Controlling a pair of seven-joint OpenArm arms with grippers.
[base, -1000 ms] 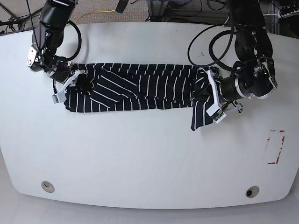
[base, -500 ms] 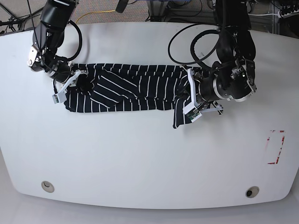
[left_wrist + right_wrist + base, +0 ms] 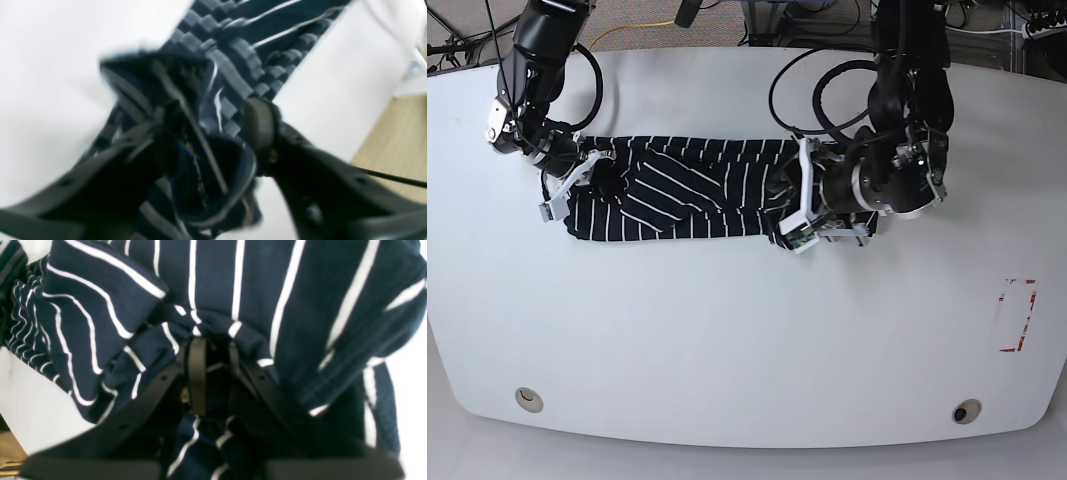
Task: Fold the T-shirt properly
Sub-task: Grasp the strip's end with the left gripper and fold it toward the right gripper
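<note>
The T-shirt [image 3: 687,195] lies as a long folded band across the white bench [image 3: 727,340]. The right pincer [image 3: 213,350] clamps a bunched fold at one end (stripes puckered). The left pincer [image 3: 213,133] stands parted around the other end's cloth.

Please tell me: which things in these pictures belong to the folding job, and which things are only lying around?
Belong to the job:
- T-shirt, striped, lying on the table
- left claw, at one end of it
- right claw, at the other end

Only lying around:
- red-edged marker on the white table
- yellow cable behind it
</note>
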